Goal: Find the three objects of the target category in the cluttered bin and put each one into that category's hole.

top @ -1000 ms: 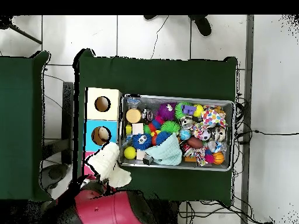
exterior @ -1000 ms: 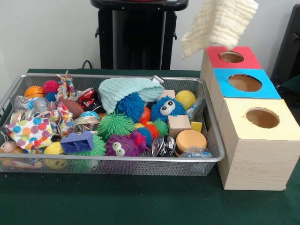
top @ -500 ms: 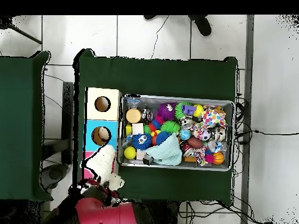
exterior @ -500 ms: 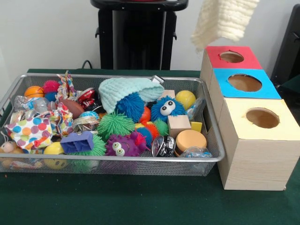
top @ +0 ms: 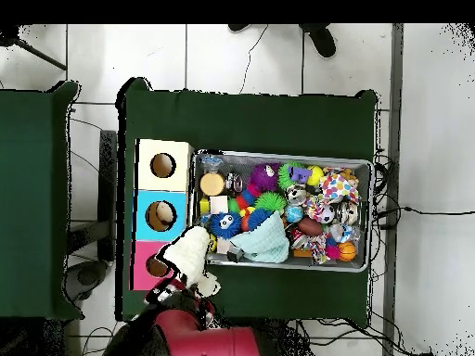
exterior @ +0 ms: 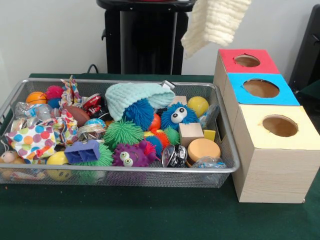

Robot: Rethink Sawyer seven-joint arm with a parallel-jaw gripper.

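Above the gap between mesh bin [exterior: 227,150] and red-topped box [exterior: 248,61], hanging: cream knitted cloth [exterior: 215,22], long axis vertical, lower corner pointing down-left. Fingers out of sight above; grip state cannot be told. Below, green surface [exterior: 150,215].

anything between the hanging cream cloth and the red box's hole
Nothing visible blocks it. The cream cloth hangs in open air above the gap between bin and boxes, beside the red box's hole, which is open. The tool holding it is out of sight above the front view.
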